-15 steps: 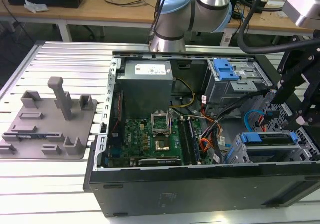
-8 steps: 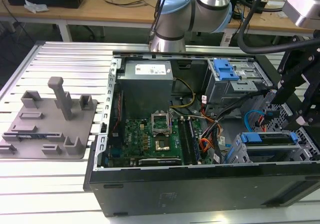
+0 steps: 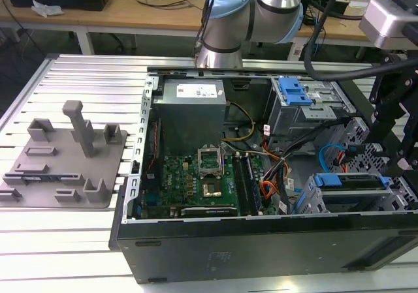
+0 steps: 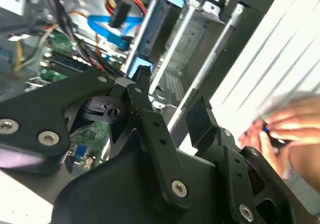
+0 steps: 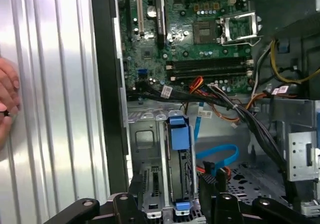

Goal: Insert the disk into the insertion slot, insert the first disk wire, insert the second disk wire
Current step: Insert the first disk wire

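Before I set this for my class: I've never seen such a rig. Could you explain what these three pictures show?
A robot arm works over an open computer case on a slatted metal table. The exterior view looks from off the arm; both wrist views ride on the arm, looking past its gripper, which is open and holds nothing. The blue-framed disk appears to sit in its grey perforated cage. A grey fixture lies beside the case; a person's hand is over the table.

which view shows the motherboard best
The exterior view: nearly the whole motherboard shows. The first wrist view crops part of it; in the second wrist view the hand covers most of it.
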`<state>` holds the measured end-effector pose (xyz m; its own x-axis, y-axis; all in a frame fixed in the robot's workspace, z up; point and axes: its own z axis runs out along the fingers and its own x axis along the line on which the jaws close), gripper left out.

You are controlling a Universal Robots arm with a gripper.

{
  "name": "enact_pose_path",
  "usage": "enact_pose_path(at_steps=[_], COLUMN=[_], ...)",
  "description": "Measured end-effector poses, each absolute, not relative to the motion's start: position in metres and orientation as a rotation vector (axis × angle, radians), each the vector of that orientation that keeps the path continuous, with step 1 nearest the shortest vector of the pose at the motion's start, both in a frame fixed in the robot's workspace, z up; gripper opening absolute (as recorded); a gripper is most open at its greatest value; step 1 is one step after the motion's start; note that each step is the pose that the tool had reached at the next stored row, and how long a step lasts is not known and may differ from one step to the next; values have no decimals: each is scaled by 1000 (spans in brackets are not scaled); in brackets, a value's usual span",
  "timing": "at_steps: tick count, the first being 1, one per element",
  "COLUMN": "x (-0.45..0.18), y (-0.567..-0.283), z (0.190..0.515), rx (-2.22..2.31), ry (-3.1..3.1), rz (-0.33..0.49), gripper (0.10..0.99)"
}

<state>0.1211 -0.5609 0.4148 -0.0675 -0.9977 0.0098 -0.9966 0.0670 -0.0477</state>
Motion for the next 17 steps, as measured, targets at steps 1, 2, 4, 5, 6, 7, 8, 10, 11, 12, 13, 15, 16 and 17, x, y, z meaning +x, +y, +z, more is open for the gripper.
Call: enact_pose_path(at_steps=[1, 2, 4, 5, 6, 7, 8, 10, 11, 12, 13, 15, 16, 17], x=[120, 120, 118, 118, 117, 118, 117, 117, 118, 118, 118, 120, 122, 126], y=[-558, -556, -553, -551, -549, -542, -539, -531, -527, -519, -515, -504, -498, -495], z=[415, 415, 415, 414, 414, 414, 414, 413, 413, 412, 412, 411, 410, 409], rx=[-2140, -2149, -2178, -2185, -2192, -2206, -2210, -2214, -2215, -2216, -2216, -2217, -2221, -2225], ry=[2288, 2296, 2323, 2329, 2337, 2350, 2353, 2357, 2358, 2359, 2359, 2360, 2364, 2368], rz=[-95, -116, -192, -211, -233, -272, -283, -298, -302, -305, -306, -310, -322, -334], gripper=[561, 561, 561, 561, 561, 561, 561, 561, 561, 561, 561, 561, 561, 561])
